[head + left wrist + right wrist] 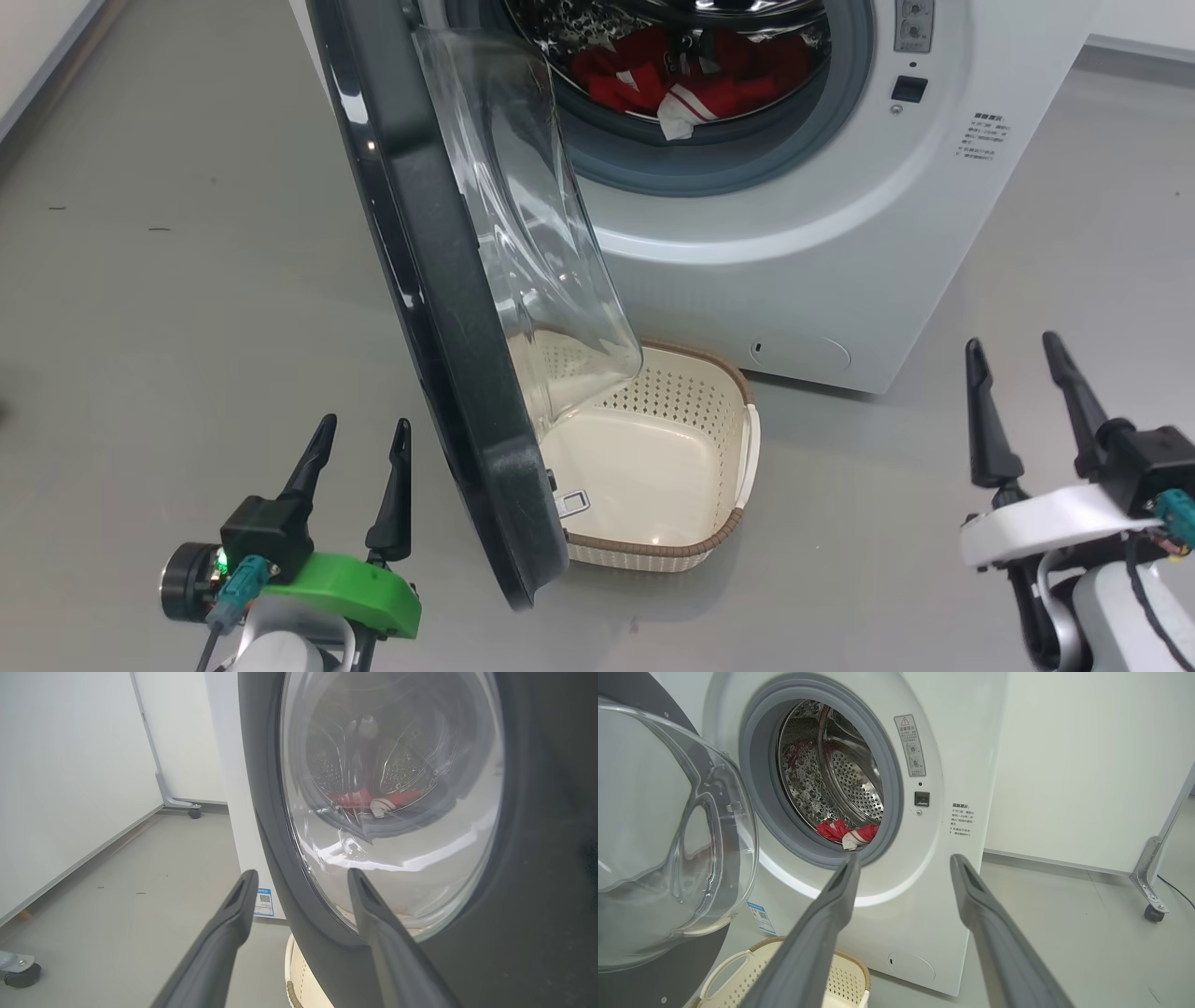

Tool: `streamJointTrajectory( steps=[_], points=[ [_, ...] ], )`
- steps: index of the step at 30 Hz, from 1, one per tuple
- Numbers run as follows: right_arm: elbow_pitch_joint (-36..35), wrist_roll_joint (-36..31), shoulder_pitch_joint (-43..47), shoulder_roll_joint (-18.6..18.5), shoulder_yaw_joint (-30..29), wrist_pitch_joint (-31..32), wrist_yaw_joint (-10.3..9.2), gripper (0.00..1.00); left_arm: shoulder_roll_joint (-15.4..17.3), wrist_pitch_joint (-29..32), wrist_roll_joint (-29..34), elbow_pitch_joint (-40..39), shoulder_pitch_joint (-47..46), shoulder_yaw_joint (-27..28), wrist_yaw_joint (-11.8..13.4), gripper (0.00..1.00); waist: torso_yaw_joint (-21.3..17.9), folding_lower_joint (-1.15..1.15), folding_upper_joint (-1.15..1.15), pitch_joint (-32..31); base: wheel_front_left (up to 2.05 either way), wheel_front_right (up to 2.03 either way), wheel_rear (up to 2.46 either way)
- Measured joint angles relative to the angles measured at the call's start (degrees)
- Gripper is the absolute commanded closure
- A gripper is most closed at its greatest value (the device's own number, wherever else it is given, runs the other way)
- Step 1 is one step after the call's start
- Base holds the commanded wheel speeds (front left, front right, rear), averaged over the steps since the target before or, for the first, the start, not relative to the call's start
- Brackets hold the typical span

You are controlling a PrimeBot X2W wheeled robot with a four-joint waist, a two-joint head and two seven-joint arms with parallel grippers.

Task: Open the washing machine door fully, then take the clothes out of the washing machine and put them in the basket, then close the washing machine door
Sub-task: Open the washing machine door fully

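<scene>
Left end effector (365,425) empty, fingers spread, just left of the washing machine door (439,308), on its outer face. Door half open, overhanging the basket (653,551) on the floor. Clothes (709,79) in the drum. Right end effector (1012,341) spread, empty, well right, on the door's inner side: likely the pusher.

Basket (698,397) half behind the door (439,308); drum (560,33) top past the upper edge; label print (982,137) illegible
</scene>
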Motion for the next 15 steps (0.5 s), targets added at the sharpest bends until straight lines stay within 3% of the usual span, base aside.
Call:
streamJointTrajectory(
  steps=[7,15],
  points=[
    [-0.47,-2.15,3.26,3.78,0.36,0.0,-0.07,0.0,0.0,0.0,0.0,0.13,0.04,0.03,0.33,0.0,0.04,0.0,0.0,-0.36,0.0,0.0,0.0],
    [-0.15,-4.56,5.16,5.17,0.87,0.0,0.03,0.0,0.01,0.0,-0.01,0.51,0.06,0.09,0.46,0.0,0.03,0.0,0.0,-0.84,0.0,0.0,0.0]
  ],
)
